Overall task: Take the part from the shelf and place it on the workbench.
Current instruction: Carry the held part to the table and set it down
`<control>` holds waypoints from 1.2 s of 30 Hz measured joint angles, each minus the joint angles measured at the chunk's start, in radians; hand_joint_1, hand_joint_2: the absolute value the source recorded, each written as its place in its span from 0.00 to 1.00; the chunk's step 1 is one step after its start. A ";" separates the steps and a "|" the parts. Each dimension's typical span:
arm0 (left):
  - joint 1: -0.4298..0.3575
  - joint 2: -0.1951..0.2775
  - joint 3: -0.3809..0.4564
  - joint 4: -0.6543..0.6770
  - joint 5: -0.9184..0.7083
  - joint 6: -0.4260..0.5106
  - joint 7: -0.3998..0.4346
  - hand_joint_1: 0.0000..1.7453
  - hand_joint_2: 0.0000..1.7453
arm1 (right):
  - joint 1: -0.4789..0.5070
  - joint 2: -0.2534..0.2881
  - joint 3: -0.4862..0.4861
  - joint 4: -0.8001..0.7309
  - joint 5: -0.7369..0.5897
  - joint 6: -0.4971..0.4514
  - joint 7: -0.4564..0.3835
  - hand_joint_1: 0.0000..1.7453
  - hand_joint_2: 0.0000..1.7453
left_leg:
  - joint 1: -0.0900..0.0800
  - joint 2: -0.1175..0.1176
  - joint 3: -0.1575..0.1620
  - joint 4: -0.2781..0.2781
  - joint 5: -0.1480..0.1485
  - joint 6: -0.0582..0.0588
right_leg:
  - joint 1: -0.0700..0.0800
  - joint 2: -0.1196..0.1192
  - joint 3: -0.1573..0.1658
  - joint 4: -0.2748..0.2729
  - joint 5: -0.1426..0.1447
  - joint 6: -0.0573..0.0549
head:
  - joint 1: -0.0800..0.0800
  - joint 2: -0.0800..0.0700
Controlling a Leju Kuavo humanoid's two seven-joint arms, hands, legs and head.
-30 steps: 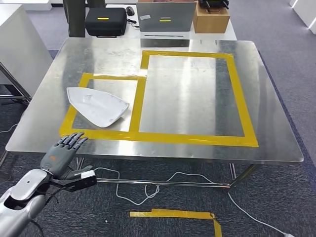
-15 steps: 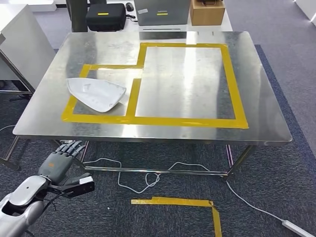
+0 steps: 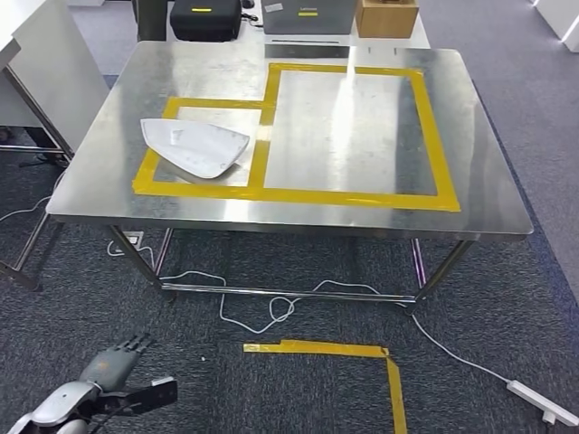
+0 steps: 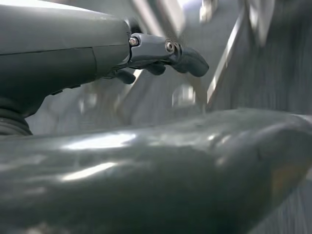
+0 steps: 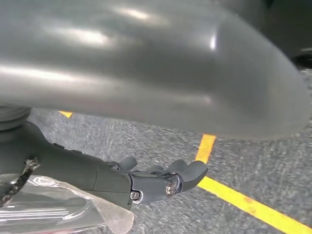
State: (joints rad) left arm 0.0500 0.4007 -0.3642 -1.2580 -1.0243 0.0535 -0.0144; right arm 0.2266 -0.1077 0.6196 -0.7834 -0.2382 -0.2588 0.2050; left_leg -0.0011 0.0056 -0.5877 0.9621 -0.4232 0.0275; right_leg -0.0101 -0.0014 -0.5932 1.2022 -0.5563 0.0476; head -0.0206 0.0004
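The white curved part (image 3: 194, 147) lies flat on the steel workbench (image 3: 478, 194), partly inside the smaller yellow-taped rectangle at its left, one end sticking out over the left tape line. My left hand (image 3: 112, 366) hangs low at the bottom left of the head view, well short of the bench's front edge, over the carpet. Its fingers are spread and it holds nothing; the left wrist view shows the same hand (image 4: 110, 53) with its fingers stretched out. In the right wrist view my right hand (image 5: 110, 178) hangs over the carpet and a yellow floor line, fingers loosely extended and apart, with nothing in it.
A black case (image 3: 204, 18), a grey box (image 3: 308, 16) and a cardboard box (image 3: 385, 16) stand on a table behind the bench. A white cable (image 3: 273, 312) and a yellow tape corner (image 3: 327, 350) lie on the floor; a power strip (image 3: 539, 402) lies at right.
The whole view has shifted: the camera has backed away and the bench now lies farther off. My left hand has dropped from the bench's front edge toward the floor. The part has stayed put.
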 joint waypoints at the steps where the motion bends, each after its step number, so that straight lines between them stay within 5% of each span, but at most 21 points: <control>1: 0.012 -0.011 -0.006 0.019 0.020 -0.008 0.013 0.00 0.00 | -0.002 -0.003 0.003 -0.002 -0.008 -0.001 -0.002 0.00 0.00 | -0.001 -0.001 -0.010 0.005 0.005 -0.003 | 0.000 0.002 0.057 -0.077 0.015 -0.002 | 0.000 0.000; 2: 0.023 -0.023 -0.013 0.041 0.044 -0.015 0.025 0.00 0.00 | -0.005 -0.005 0.006 -0.003 -0.016 -0.002 -0.004 0.00 0.00 | -0.003 -0.001 -0.019 0.011 0.011 -0.007 | 0.000 0.004 0.111 -0.155 0.017 -0.003 | 0.000 0.000; 4: 0.039 -0.049 -0.031 0.096 0.100 -0.021 0.047 0.00 0.00 | -0.012 -0.006 0.014 -0.004 -0.032 -0.004 -0.010 0.00 0.00 | -0.007 -0.002 -0.030 0.019 0.025 -0.014 | 0.001 0.009 0.166 -0.244 0.001 -0.005 | -0.001 0.000; 7: 0.052 -0.093 -0.052 0.208 0.193 -0.016 0.062 0.00 0.00 | -0.013 -0.008 0.026 -0.006 -0.055 -0.009 -0.017 0.00 0.00 | -0.006 -0.005 -0.043 0.031 0.019 -0.027 | -0.002 0.005 0.149 -0.257 0.008 -0.019 | -0.002 0.000; 10: 0.058 -0.138 -0.061 0.330 0.283 -0.006 0.067 0.00 0.00 | -0.013 -0.014 0.033 -0.009 -0.077 -0.020 -0.022 0.00 0.00 | 0.001 -0.005 -0.077 0.167 -0.117 -0.044 | -0.002 -0.003 0.122 -0.252 0.031 -0.044 | -0.007 0.000; 12: 0.057 -0.168 -0.061 0.409 0.338 0.009 0.066 0.00 0.00 | -0.011 -0.019 0.035 -0.015 -0.092 -0.029 -0.024 0.00 0.00 | 0.005 -0.005 -0.094 0.288 -0.178 -0.049 | 0.001 -0.007 0.098 -0.243 0.047 -0.048 | -0.008 0.000; 14: 0.056 -0.195 -0.054 0.486 0.387 0.029 0.059 0.00 0.00 | -0.006 -0.026 0.038 -0.025 -0.106 -0.038 -0.026 0.00 0.00 | 0.006 -0.005 -0.060 0.299 -0.156 -0.047 | 0.004 -0.010 0.070 -0.229 0.059 -0.048 | -0.008 0.000; 16: 0.055 -0.217 -0.041 0.550 0.418 0.046 0.048 0.00 0.00 | 0.002 -0.031 0.041 -0.041 -0.116 -0.047 -0.025 0.00 0.00 | 0.004 -0.006 0.028 0.181 -0.111 -0.034 | 0.007 -0.010 0.047 -0.216 0.067 -0.047 | -0.009 0.000; 19: 0.049 -0.243 -0.020 0.630 0.442 0.073 0.027 0.00 0.00 | 0.010 -0.037 0.043 -0.065 -0.127 -0.060 -0.023 0.00 0.00 | -0.003 -0.005 0.124 0.022 -0.110 -0.012 | 0.009 -0.012 0.029 -0.208 0.085 -0.036 | -0.008 0.000; 22: 0.041 -0.271 0.001 0.706 0.464 0.103 -0.006 0.00 0.00 | 0.018 -0.045 0.043 -0.082 -0.139 -0.072 -0.022 0.00 0.00 | -0.005 -0.003 0.115 0.002 -0.089 0.000 | 0.006 -0.011 0.018 -0.205 0.090 -0.017 | -0.008 0.000; 23: 0.037 -0.280 0.008 0.730 0.471 0.111 -0.018 0.00 0.00 | 0.023 -0.047 0.044 -0.087 -0.142 -0.075 -0.021 0.00 0.00 | -0.004 -0.001 0.105 -0.003 -0.077 0.005 | 0.006 -0.008 0.008 -0.186 0.064 -0.012 | -0.006 0.000; 26: 0.027 -0.307 0.029 0.793 0.484 0.123 -0.040 0.00 0.00 | 0.030 -0.054 0.046 -0.099 -0.150 -0.078 -0.022 0.00 0.00 | -0.003 0.002 0.065 -0.005 -0.041 0.017 | 0.004 -0.002 -0.037 -0.035 -0.082 0.000 | 0.002 0.000; 28: 0.022 -0.323 0.039 0.830 0.492 0.128 -0.054 0.00 0.00 | 0.031 -0.057 0.046 -0.102 -0.155 -0.078 -0.025 0.00 0.00 | -0.004 0.002 0.032 -0.001 -0.016 0.016 | 0.002 -0.002 -0.041 0.058 -0.103 0.006 | 0.003 0.000; 29: 0.020 -0.330 0.044 0.846 0.497 0.132 -0.064 0.00 0.00 | 0.032 -0.059 0.046 -0.103 -0.158 -0.079 -0.027 0.00 0.00 | -0.003 0.003 0.013 0.002 -0.004 0.014 | 0.000 -0.002 -0.024 0.065 -0.076 0.009 | 0.004 0.000; 31: 0.013 -0.342 0.054 0.874 0.508 0.142 -0.084 0.00 0.00 | 0.032 -0.062 0.046 -0.103 -0.164 -0.079 -0.033 0.00 0.00 | -0.002 0.002 -0.022 0.012 0.018 0.006 | -0.005 -0.002 0.056 -0.017 -0.007 0.014 | 0.004 0.000; 34: 0.006 -0.351 0.067 0.905 0.518 0.152 -0.102 0.00 0.00 | 0.028 -0.063 0.046 -0.109 -0.170 -0.080 -0.039 0.00 0.00 | -0.006 -0.001 -0.054 0.034 0.044 -0.008 | -0.010 0.005 0.205 -0.232 -0.025 0.009 | 0.005 0.000; 36: 0.001 -0.354 0.075 0.925 0.522 0.156 -0.107 0.00 0.00 | 0.027 -0.064 0.047 -0.113 -0.173 -0.083 -0.041 0.00 0.00 | -0.006 -0.002 -0.060 0.035 0.064 -0.016 | -0.007 0.006 0.212 -0.264 -0.036 -0.008 | 0.005 0.000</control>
State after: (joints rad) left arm 0.0507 0.0467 -0.2894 -0.3332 -0.5019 0.2091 -0.1219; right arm 0.2538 -0.1713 0.6663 -0.8962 -0.4111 -0.3413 0.1636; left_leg -0.0075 0.0033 -0.6475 0.9975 -0.3589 0.0113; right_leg -0.0172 0.0047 -0.3811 0.9382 -0.5922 0.0397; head -0.0156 0.0005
